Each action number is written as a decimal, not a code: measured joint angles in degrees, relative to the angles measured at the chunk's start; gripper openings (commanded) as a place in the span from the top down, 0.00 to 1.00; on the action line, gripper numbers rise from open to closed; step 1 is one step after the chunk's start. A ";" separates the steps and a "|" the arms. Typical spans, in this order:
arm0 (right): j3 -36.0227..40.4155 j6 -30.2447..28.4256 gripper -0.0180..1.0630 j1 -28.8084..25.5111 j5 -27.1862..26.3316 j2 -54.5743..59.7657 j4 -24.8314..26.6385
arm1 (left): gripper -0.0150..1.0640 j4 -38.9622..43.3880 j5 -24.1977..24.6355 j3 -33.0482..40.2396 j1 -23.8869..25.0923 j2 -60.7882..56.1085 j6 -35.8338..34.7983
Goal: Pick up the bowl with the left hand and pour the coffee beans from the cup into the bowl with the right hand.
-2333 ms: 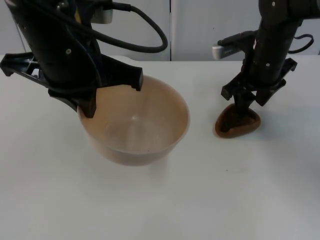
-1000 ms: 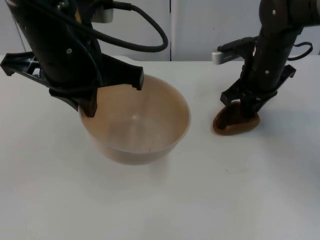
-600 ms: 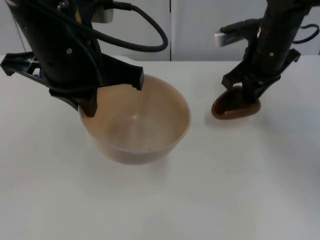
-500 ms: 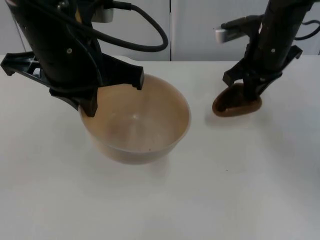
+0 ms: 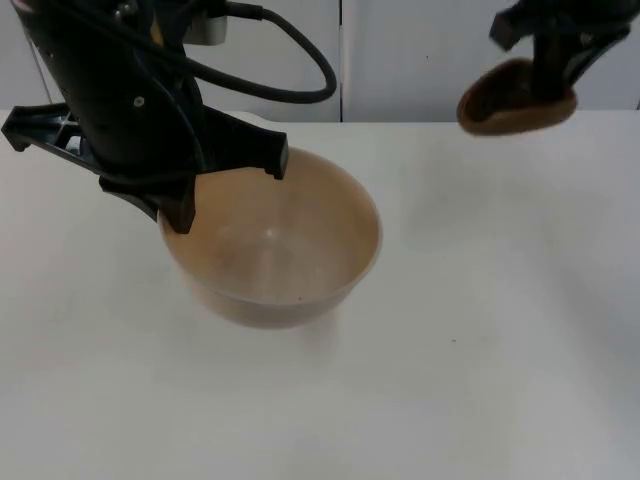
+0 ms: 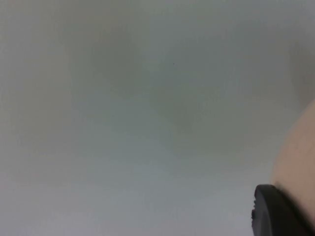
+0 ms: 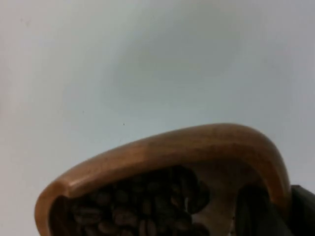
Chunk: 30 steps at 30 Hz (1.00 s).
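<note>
Ideally, with the left end effector (image 5: pixel 222 190) clamped on the bowl (image 5: pixel 270 240) at nine o'clock, the right end effector (image 5: pixel 548 72), gripping the raised cup (image 5: pixel 517 98) of coffee beans (image 7: pixel 142 209) at one o'clock, needed to travel level over the worktop (image 5: pixel 470 330) until above the bowl before tipping.

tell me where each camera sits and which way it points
Top view: fixed above the table, looking down and forward; left gripper holds the tan bowl, right gripper holds the brown cup in the air.
Left wrist view: on the left arm, looking along its gripper; a black fingertip against the bowl.
Right wrist view: on the right arm, looking onto the cup of coffee beans, with a finger inside it.
Shared: the bowl joins top and left wrist views; the cup joins top and right wrist views.
</note>
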 measured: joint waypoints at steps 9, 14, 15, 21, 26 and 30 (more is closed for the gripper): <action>-0.17 -0.11 0.98 0.00 0.75 -5.31 0.00 | 0.99 0.00 0.00 0.00 0.00 0.00 0.00; -0.17 0.12 0.98 0.00 0.75 -5.57 1.63 | 0.99 0.00 -0.11 0.00 0.00 0.00 0.00; -0.17 0.12 0.98 0.13 0.75 -5.57 1.98 | 0.99 0.00 -0.11 0.00 0.00 0.00 0.00; -0.17 1.01 0.98 2.65 0.90 -5.57 1.51 | 0.99 -0.11 -0.11 0.00 0.00 0.00 0.00; -0.17 1.68 0.98 8.32 1.10 -5.57 -0.28 | 0.99 -0.11 -0.11 0.00 0.00 0.00 -0.37; -0.17 1.97 0.98 12.11 1.10 -5.57 -1.48 | 0.99 -0.11 -0.11 0.00 0.00 0.00 -0.37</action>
